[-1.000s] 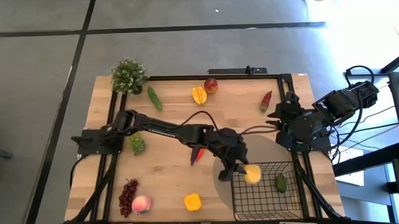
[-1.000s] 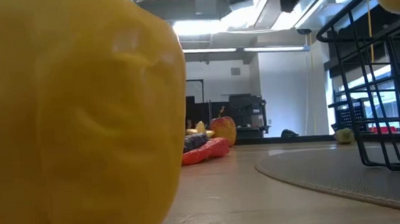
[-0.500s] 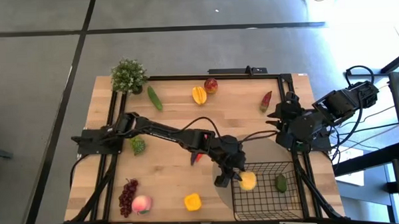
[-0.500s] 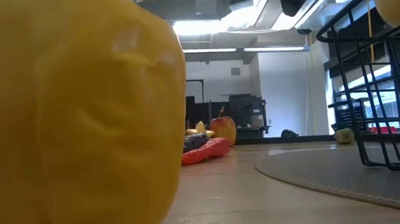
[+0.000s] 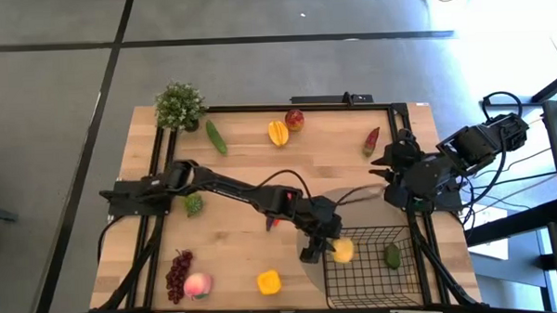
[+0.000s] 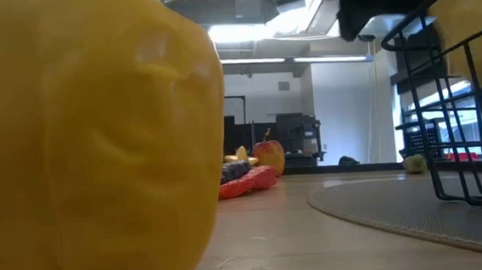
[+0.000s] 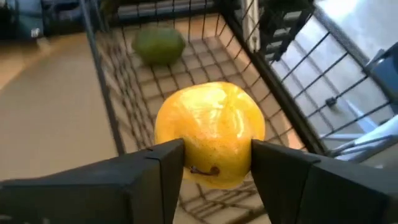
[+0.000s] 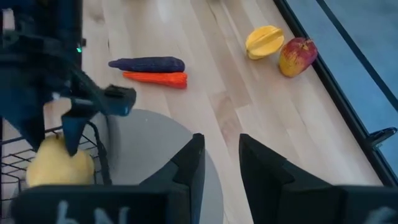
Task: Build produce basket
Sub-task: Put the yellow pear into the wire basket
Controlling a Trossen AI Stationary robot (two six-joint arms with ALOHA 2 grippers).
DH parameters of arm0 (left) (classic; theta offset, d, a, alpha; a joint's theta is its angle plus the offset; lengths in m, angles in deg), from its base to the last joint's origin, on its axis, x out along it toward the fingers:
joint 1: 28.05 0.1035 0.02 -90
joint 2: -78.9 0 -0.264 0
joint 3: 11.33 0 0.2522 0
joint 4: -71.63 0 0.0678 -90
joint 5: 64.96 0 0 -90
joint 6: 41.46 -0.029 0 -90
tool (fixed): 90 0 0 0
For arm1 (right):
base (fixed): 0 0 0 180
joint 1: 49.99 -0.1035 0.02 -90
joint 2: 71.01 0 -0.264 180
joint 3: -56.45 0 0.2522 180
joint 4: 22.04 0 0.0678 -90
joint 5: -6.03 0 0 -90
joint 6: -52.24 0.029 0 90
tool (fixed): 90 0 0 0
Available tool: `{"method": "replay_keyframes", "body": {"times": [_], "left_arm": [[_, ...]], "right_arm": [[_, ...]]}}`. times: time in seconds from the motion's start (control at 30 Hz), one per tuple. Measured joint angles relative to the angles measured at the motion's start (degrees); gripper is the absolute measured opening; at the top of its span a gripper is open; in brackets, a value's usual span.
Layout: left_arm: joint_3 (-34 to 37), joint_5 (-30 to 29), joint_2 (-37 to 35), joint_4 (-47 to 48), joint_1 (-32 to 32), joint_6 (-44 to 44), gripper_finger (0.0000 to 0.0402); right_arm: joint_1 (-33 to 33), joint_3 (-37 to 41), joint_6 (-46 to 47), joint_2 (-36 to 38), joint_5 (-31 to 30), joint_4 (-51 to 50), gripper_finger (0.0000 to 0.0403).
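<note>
Lemon (image 7: 210,134) sits pinched in my left pincer (image 7: 214,163) just inside the far-left corner of the basket (image 5: 405,271), low over the mesh so it should drop gently beside the green fruit (image 5: 392,256), while my right pincer (image 8: 217,163), slightly spread, waits above the right part of the desk (image 5: 241,139).

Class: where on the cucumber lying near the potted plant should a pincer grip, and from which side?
Grip the cucumber at mid-length, coming straight down, fingers across its narrow width. It lies flat and diagonal on the table, apart from the potted plant.
</note>
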Motion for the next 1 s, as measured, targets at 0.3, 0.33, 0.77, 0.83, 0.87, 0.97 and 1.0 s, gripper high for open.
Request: {"method": "replay_keyframes", "body": {"times": [0.3, 0.33, 0.77, 0.83, 0.87, 0.97, 1.0], "left_arm": [[-0.04, -0.82, 0.96, 0.54, -0.47, 1.63, 0.0152], [-0.04, -0.38, 0.99, 0.61, -0.41, 2.15, 0.0153], [-0.07, 0.3, 1.56, 3.02, -0.26, 6.17, 0.0154], [-0.07, 0.27, 1.56, 2.93, -0.26, 6.17, 0.0154], [-0.07, 0.27, 1.56, 2.96, -0.27, 6.17, 0.0155], [-0.07, 0.27, 1.56, 3.0, -0.27, 6.17, 0.0155], [-0.07, 0.27, 1.56, 3.0, -0.27, 6.17, 0.0155]], "right_arm": [[0.02, 0.0, -0.11, 0.0, 0.0, 0.29, 0.009], [0.02, 0.0, -0.09, 0.0, 0.01, 0.29, 0.009], [0.02, 0.0, 0.0, 0.0, 0.48, 0.26, 0.009], [0.02, 0.0, 0.07, 0.0, 0.48, 0.26, 0.009], [0.02, 0.0, 0.19, 0.0, 0.48, 0.26, 0.009], [0.02, 0.0, 1.56, 0.0, 0.55, 0.26, 0.009], [0.02, 0.0, 1.6, 0.0, 0.55, 0.26, 0.009]]}}
